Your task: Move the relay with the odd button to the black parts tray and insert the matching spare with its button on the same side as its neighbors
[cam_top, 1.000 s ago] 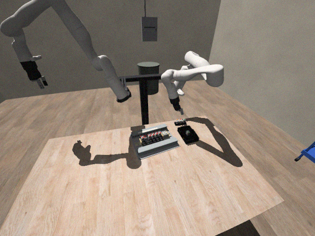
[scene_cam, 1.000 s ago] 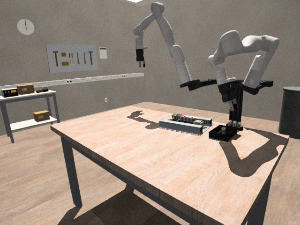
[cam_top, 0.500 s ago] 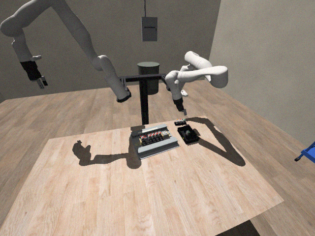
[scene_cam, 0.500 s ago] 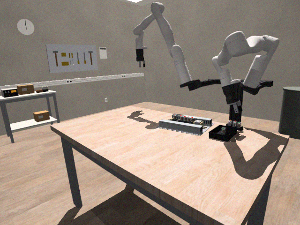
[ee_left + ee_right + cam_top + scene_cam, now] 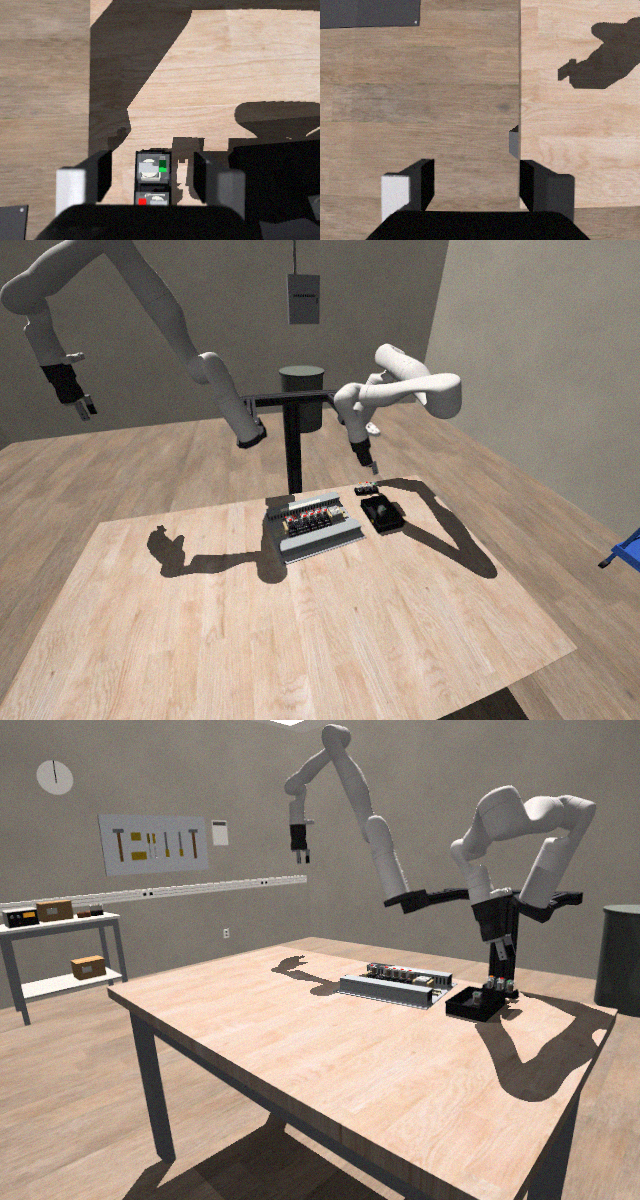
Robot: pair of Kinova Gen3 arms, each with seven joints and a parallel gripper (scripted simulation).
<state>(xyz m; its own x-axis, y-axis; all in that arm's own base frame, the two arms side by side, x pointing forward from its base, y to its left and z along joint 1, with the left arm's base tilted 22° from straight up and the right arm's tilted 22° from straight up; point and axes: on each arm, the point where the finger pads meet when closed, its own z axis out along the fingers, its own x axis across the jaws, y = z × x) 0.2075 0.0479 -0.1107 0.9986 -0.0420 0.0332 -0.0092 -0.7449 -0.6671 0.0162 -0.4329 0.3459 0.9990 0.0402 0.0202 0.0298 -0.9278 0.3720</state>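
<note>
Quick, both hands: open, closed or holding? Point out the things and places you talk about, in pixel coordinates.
Left hand (image 5: 373, 467) (image 5: 505, 948) (image 5: 152, 177): open, holding nothing.
Right hand (image 5: 86, 408) (image 5: 302, 856) (image 5: 477, 185): open, holding nothing.

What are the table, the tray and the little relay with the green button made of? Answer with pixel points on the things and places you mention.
Table (image 5: 310, 632) (image 5: 310, 1040): apparently wood with a smooth finish, from its pale grain.

Black parts tray (image 5: 395, 525) (image 5: 461, 1010): perhaps plastic, being uniformly dark; painted metal is possible.

Green-button relay (image 5: 509, 985) (image 5: 153, 168): probably clear plastic housing, since pale inner parts show through.

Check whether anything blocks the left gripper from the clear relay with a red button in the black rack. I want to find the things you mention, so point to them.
Nothing visible stands between the left gripper (image 5: 372, 470) (image 5: 504, 957) (image 5: 152, 177) and the clear red-buttoned relay (image 5: 367, 484) (image 5: 500, 984) (image 5: 152, 199); the clear green-buttoned relay (image 5: 373, 485) (image 5: 509, 986) (image 5: 150, 171) sits beside it.
</note>
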